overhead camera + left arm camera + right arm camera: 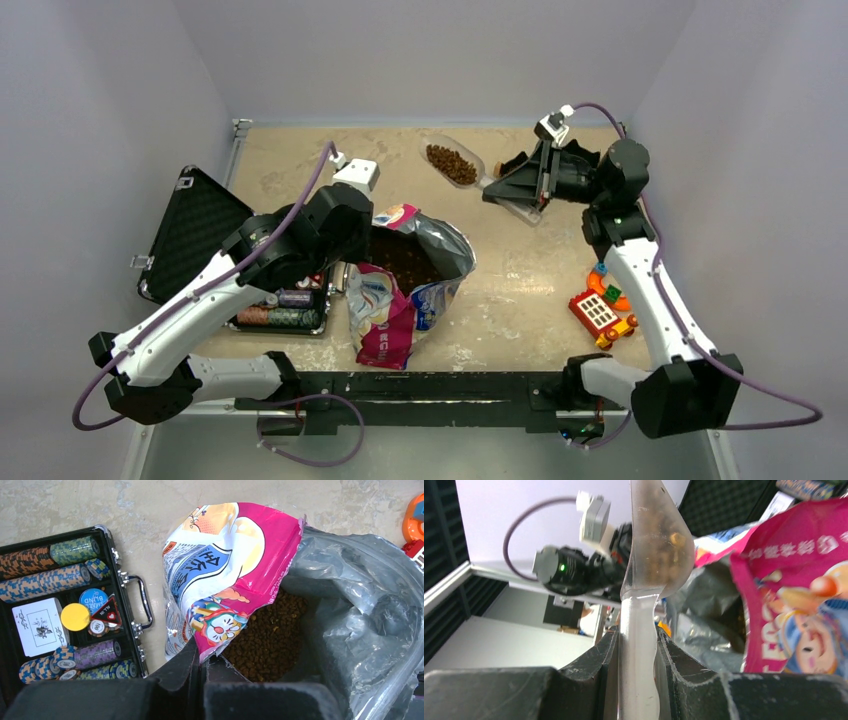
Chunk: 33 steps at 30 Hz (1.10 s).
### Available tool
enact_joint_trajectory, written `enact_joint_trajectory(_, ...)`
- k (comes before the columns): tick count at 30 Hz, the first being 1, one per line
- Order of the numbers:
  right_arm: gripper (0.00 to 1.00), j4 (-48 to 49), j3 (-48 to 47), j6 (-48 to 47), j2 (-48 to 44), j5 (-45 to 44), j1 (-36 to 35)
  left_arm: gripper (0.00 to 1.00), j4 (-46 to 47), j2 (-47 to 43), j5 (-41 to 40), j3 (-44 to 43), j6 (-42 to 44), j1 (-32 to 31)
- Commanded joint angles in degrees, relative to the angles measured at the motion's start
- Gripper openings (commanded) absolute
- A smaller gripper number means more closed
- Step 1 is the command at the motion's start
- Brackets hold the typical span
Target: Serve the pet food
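The pink-blue-white foil bag [385, 320] lies open mid-table, with brown kibble [405, 260] showing inside. My left gripper [342, 272] is shut on the bag's printed rim [220, 580], with kibble [270, 640] just beyond its fingers in the left wrist view. My right gripper [508, 190] is shut on the handle of a clear plastic scoop [455, 165], held above the table behind the bag. The scoop holds kibble [450, 162]. In the right wrist view the gripper [636, 642] clamps the handle, the scoop's bowl [654, 540] is ahead and the bag [794, 605] is at the right.
An open black case [185, 235] with rows of poker chips [285, 305] sits left of the bag, and it also shows in the left wrist view [65, 615]. Coloured toy blocks [603, 310] lie at the right by the right arm. Grey walls enclose the table.
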<state>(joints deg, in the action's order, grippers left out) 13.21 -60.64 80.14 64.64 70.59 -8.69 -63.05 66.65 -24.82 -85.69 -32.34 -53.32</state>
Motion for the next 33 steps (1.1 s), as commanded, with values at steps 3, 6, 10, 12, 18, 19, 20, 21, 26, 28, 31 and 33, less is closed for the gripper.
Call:
enact_joint_trajectory(3, 0.0, 9.12, -4.16, 2.86, 7.39, -6.38, 3.95, 0.0, 9.27, -2.1, 1.6, -5.11, 0.51, -0.29)
enact_joint_trajectory(6, 0.0, 11.16, -4.82, 2.23, 11.17, -7.94, 5.96, 0.0, 9.86, -1.83, 3.34, -5.96, 0.26, -0.29)
enact_joint_trajectory(10, 0.0, 15.97, -3.26, 3.61, 15.95, -9.5, 9.93, 0.0, 10.15, -2.14, 4.25, -6.3, 2.94, -0.29)
enact_joint_trajectory(12, 0.0, 20.47, -1.75, 4.76, 18.87, -9.85, 12.23, 0.0, 10.76, -2.46, 4.63, -5.57, 5.82, -0.29)
enact_joint_trajectory(18, 0.0, 27.85, 1.62, 5.04, 26.12, -11.64, 18.0, 0.0, 12.02, -2.62, 6.34, -4.66, 15.13, -0.29)
enact_joint_trajectory(19, 0.0, 28.55, 2.15, 4.78, 27.2, -12.07, 19.0, 0.0, 12.29, -2.61, 6.62, -4.56, 16.37, -0.29)
enact_joint_trajectory(20, 0.0, 28.77, 2.6, 4.46, 28.16, -12.53, 19.96, 0.0, 12.71, -2.62, 7.0, -4.39, 17.64, -0.29)
enact_joint_trajectory(21, 0.0, 28.8, 2.94, 4.09, 29.05, -12.72, 20.94, 0.0, 13.26, -2.79, 7.32, -4.04, 18.45, -0.25)
enact_joint_trajectory(26, 0.0, 27.43, 4.18, 0.85, 32.87, -13.33, 25.64, 0.0, 18.61, -3.84, 12.37, 0.5, 22.2, 0.35)
enact_joint_trajectory(28, 0.0, 27.16, 5.27, -0.02, 33.69, -13.83, 27.46, 0.0, 19.1, -3.38, 14.55, 0.33, 24.41, 1.53)
enact_joint_trajectory(31, 0.0, 24.36, 5.55, -2.4, 34.96, -14.23, 30.1, 0.0, 19.17, -2.16, 15.02, -1.24, 26.79, 3.48)
enact_joint_trajectory(33, 0.0, 20.55, 4.97, -4.69, 35.55, -14.69, 31.75, 0.0, 19.74, -1.58, 15.22, -1.35, 27.86, 3.98)
